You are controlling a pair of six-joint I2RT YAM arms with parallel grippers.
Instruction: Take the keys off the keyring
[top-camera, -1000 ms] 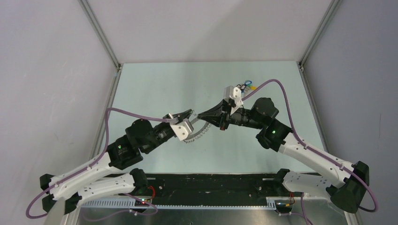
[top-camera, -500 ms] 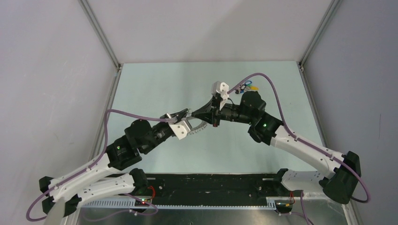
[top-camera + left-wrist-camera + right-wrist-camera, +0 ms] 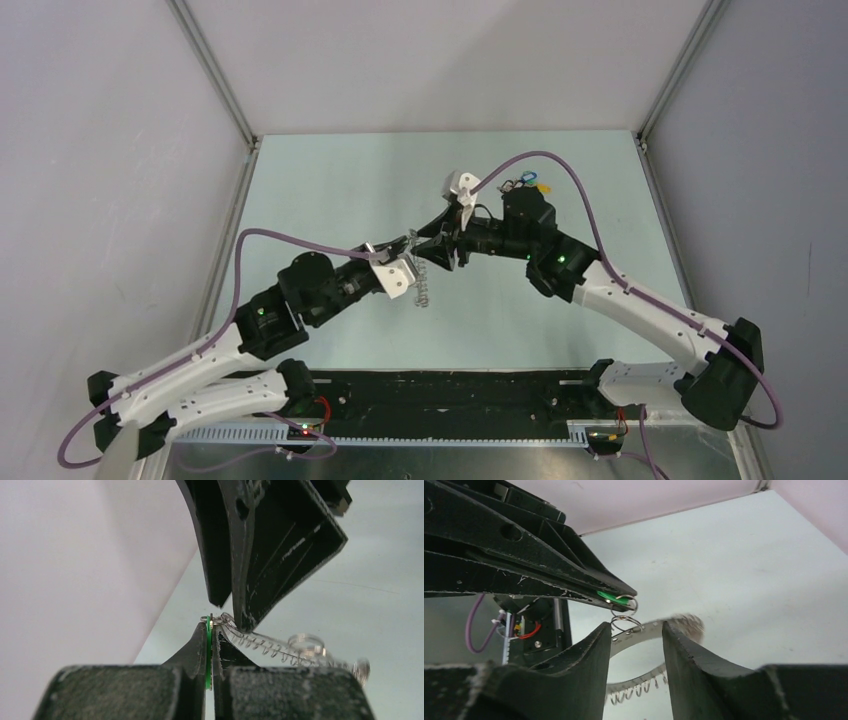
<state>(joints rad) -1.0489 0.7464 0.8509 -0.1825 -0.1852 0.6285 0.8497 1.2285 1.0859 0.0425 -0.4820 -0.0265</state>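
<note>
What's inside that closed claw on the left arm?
A green key, pinched edge-on in the left gripper. Only its thin edge shows; the fingers cover the rest. The keyring hangs from it.

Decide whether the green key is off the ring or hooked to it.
Hooked on. In the right wrist view the green key, pinched by the left gripper, links through a small wire loop to the ring below.

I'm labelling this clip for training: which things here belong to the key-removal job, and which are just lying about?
In the job: green key, pinched in the left hand; keyring; right hand, open at its rim.
Lying about: small bunch with blue and yellow heads, apart from both hands.
</note>
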